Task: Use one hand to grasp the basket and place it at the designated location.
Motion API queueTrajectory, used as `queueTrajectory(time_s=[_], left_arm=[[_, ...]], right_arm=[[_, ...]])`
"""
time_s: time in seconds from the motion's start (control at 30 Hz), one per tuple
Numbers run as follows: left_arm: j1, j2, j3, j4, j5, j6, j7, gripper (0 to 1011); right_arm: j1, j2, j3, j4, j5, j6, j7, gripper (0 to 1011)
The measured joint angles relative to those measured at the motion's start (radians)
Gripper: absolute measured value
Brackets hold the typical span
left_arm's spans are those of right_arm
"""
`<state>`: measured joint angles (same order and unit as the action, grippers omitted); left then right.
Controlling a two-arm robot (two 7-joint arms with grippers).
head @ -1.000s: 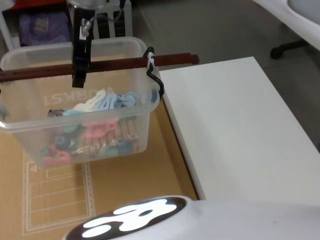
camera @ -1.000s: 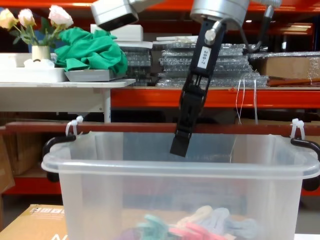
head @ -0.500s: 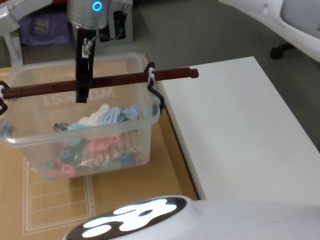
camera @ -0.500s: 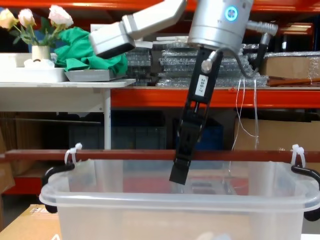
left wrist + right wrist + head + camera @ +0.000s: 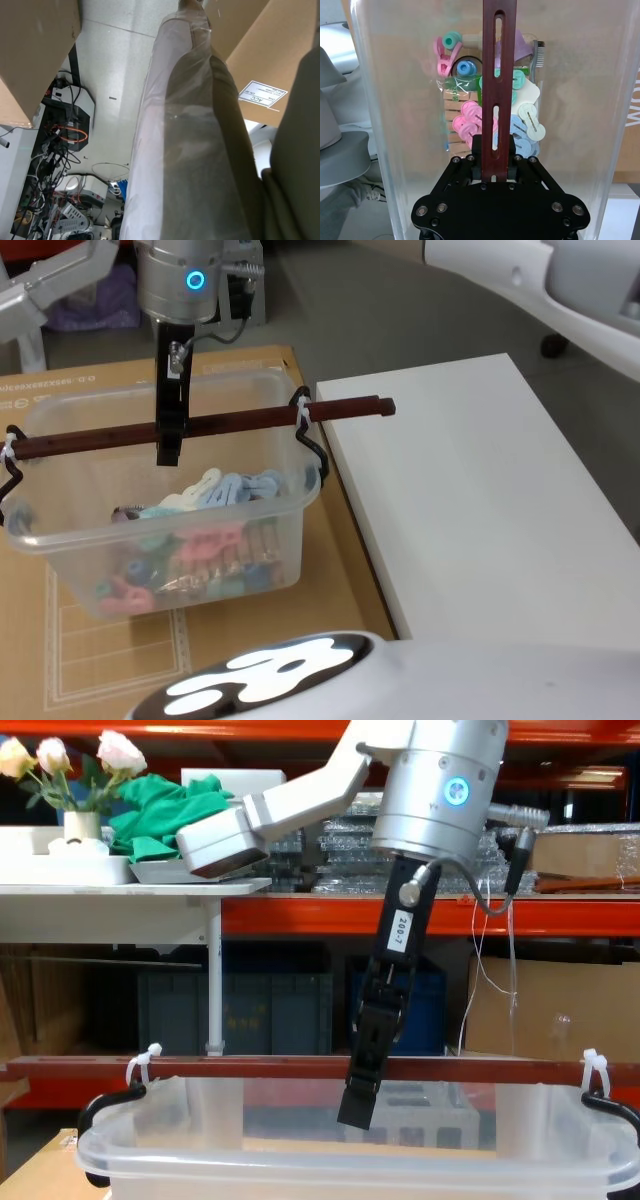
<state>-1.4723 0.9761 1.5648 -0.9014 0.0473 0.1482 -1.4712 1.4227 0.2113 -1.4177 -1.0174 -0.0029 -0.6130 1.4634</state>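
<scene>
Over the last second the basket has sunk lower and the right gripper has come down with it. In the chest view the basket's rolled rim now lies near the bottom edge, where earlier the clear wall took up the lower half.

Nearest the robot, the basket is over a flat printed cardboard surface; whether its base touches cannot be told. It sits just beside the left edge of a white table. Inside lie pastel clothes pegs in pink, blue, mint and cream, with a stack of wooden pegs among them.

Across the top runs the reddish-brown bar handle, fixed by white zip ties at each end. Its right end juts over the table's far left corner.

The right gripper is long and black, with a white numbered sticker, and hangs from a silver wrist with a blue light. Its fingers are clamped on the bar a little left of the middle, and the right wrist view shows them pinching the slotted bar from both sides.

Beyond stand shelves with orange-red beams, dark blue crates and a brown carton. Farther left is a side table bearing flowers and a green cloth.
</scene>
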Motion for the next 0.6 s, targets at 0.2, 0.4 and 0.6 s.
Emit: queueTrajectory(time_s=[0.2,0.4,0.6], left_arm=[[0.000,0.000,0.000,0.000,0.000,0.000,0.000,0],[0.000,0.000,0.000,0.000,0.000,0.000,0.000,0],[0.000,0.000,0.000,0.000,0.000,0.000,0.000,0]], right_arm=[[-0.009,-0.010,-0.016,0.029,0.007,-0.019,-0.007,233],[-0.021,-0.031,-0.037,0.076,0.016,-0.047,-0.015,233],[-0.025,-0.040,-0.046,0.099,0.024,-0.062,-0.017,233]])
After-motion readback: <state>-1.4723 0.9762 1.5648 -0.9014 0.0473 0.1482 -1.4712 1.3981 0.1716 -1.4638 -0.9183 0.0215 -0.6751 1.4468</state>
